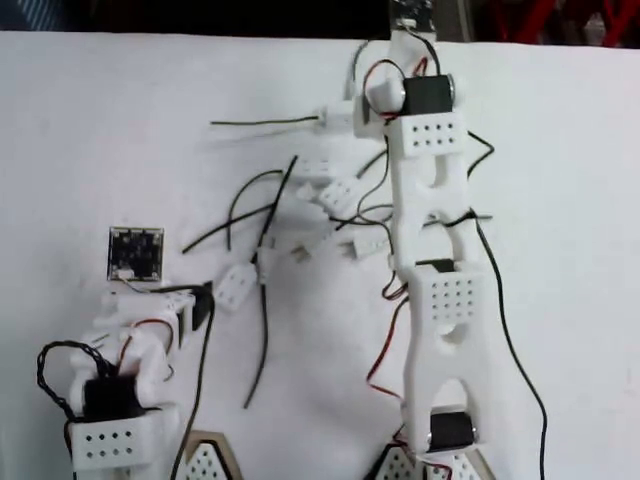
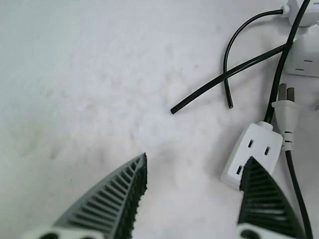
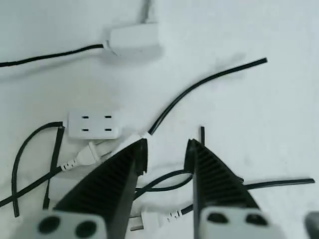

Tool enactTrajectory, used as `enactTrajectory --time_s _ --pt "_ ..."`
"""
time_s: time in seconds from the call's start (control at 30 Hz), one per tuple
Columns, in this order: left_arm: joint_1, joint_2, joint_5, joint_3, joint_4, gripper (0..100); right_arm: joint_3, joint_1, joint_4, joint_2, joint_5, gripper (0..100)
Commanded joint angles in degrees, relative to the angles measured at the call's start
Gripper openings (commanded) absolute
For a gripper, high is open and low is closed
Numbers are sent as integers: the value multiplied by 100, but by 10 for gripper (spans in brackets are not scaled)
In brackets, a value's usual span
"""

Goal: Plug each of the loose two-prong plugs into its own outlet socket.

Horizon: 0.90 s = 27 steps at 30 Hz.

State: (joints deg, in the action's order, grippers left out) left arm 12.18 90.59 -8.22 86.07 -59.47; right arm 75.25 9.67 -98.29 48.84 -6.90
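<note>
My left gripper (image 2: 198, 159) is open wide just above the table, with nothing between its fingers. A white outlet socket (image 2: 249, 152) lies right against one fingertip (image 2: 251, 167), and a white two-prong plug (image 2: 285, 112) on a black cord lies just beyond it. In the high view this socket (image 1: 238, 285) sits just ahead of the left gripper (image 1: 205, 298). My right gripper (image 3: 168, 145) is open by a narrow gap and holds nothing. It hovers over black cords, close to a loose plug (image 3: 89, 152) and a four-slot socket (image 3: 94, 124). Another socket (image 3: 133, 39) lies farther off.
Several black cords (image 1: 262, 330) tangle across the table's middle among more sockets (image 1: 340, 190) and plugs (image 1: 300, 252). The right arm (image 1: 430, 250) stretches up the table over part of the tangle. A square black camera board on the left arm sits left of the left gripper.
</note>
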Motion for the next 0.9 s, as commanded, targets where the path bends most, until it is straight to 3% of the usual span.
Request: enactTrajectory --time_s 0.0,0.47,0.87 --pt "66 75 0 -53 26 301 -404 -154 -57 -207 -70 115" --pt "57 75 0 -44 26 301 -5468 374 189 -2967 -1160 119" --pt "57 75 0 -35 26 301 -6664 444 1622 -2501 -2163 120"
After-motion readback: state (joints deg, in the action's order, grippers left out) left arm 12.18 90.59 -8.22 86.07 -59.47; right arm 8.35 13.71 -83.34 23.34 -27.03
